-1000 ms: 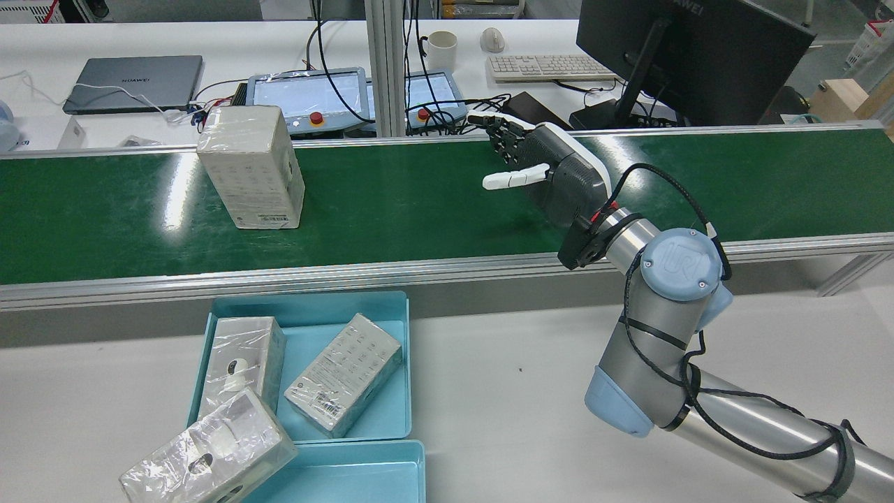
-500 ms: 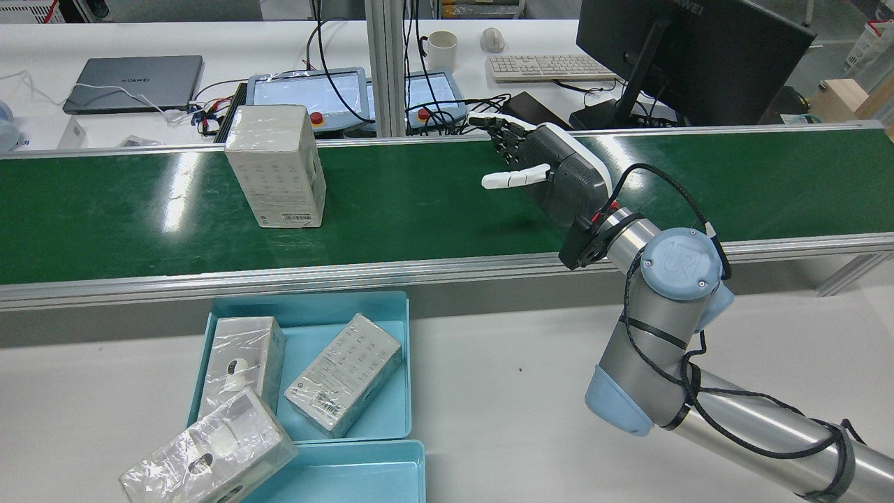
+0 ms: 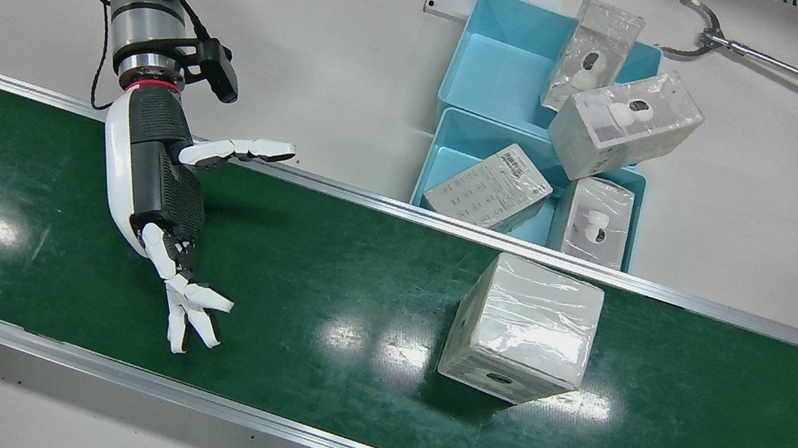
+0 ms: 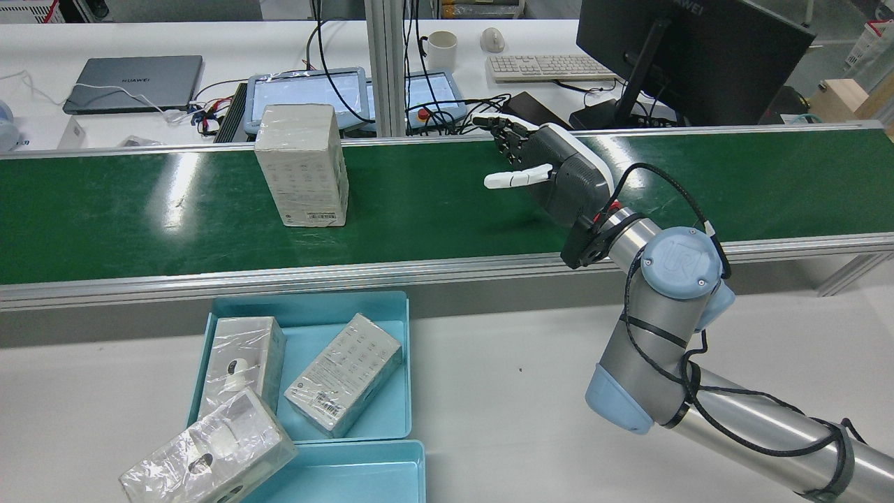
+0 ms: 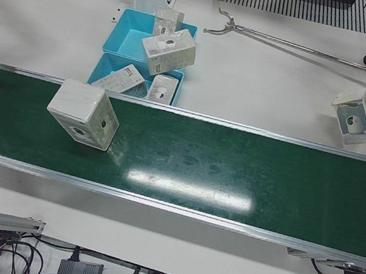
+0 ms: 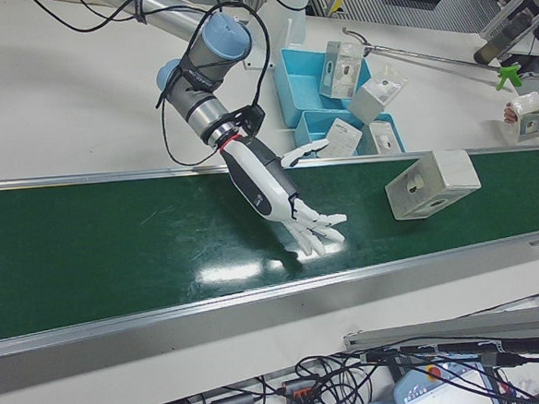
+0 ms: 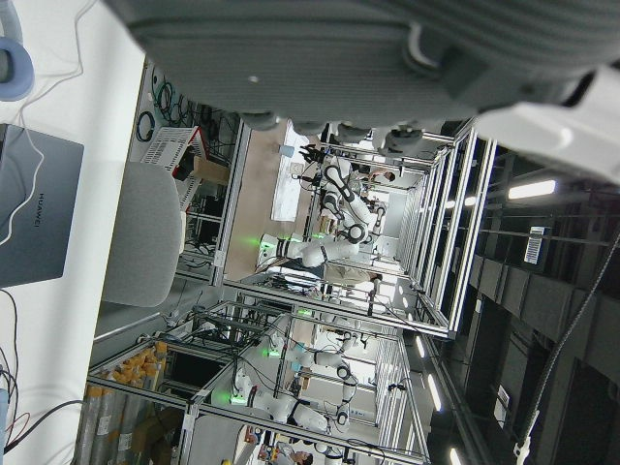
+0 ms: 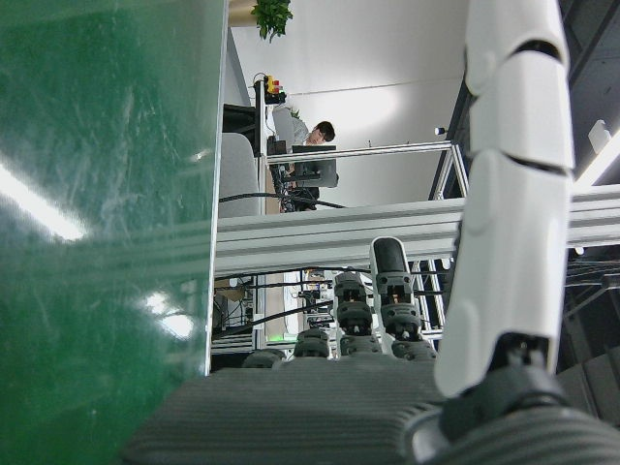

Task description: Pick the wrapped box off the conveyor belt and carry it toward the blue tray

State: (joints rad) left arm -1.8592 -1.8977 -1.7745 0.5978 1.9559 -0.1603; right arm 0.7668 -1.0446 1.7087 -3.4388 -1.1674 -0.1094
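Box (image 4: 302,165): upright on belt (image 4: 433,202), mid-width, well left of right hand (image 4: 541,168). Hand: spread, empty, poised over belt. Left hand: unseen save a sliver; state undeterminable. Advice: bracket both box sides, grip firmly; wrap likely slippery. Tray (image 4: 388,412) near-left.

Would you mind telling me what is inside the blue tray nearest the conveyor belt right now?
In the blue tray by the belt lie two wrapped boxes: one label-up, one with a window. A third box rests across its rim away from the belt, hiding the tray floor beneath.
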